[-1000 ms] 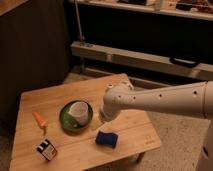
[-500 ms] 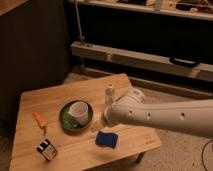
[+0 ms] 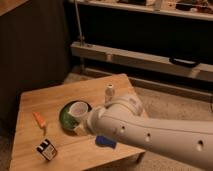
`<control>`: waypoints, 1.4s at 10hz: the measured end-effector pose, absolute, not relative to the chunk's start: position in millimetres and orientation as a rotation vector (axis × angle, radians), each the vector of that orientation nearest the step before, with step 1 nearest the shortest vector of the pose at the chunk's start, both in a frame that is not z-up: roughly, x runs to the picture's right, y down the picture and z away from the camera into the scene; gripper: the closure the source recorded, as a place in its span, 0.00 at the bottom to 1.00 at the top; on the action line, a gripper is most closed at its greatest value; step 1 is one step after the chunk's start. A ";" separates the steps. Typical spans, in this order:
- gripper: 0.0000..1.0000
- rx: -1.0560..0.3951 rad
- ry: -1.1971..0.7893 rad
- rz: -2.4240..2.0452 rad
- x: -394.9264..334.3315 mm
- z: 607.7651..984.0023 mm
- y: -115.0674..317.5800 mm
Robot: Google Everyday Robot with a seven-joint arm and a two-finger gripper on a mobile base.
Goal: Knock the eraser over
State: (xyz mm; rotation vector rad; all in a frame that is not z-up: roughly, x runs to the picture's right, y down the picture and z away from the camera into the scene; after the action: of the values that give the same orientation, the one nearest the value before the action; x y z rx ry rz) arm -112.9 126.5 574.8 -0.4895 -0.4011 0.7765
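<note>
The eraser point(image 3: 46, 149), a small block with a black and white face and a tan edge, stands upright near the front left corner of the wooden table point(image 3: 55, 97). My gripper point(image 3: 80, 128) is at the end of the big white arm point(image 3: 150, 132), raised near the front right of the green bowl. It is to the right of the eraser and a little farther back, apart from it.
A green bowl point(image 3: 66, 116) with a white cup point(image 3: 79, 107) in it sits mid-table. An orange carrot piece point(image 3: 39, 120) lies left of the bowl. A blue pad point(image 3: 104, 142) shows under the arm. A small white bottle point(image 3: 109, 92) stands behind. Dark shelving lies beyond.
The arm has swung left and higher across the table, and now covers more of its right side. The gripper end has come to the bowl. The eraser has not moved.
</note>
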 end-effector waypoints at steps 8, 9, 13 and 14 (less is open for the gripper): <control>0.75 -0.568 -0.400 0.659 -152.1 581.5 125.4; 0.75 -0.596 -0.395 0.618 -160.2 583.5 129.8; 0.75 -0.714 -0.369 0.455 -208.5 573.7 178.6; 0.75 -0.742 -0.359 0.423 -217.6 573.3 197.4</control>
State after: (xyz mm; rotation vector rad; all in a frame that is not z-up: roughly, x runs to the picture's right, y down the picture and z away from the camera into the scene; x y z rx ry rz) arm -217.6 197.4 573.3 -0.7421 -0.3592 0.4230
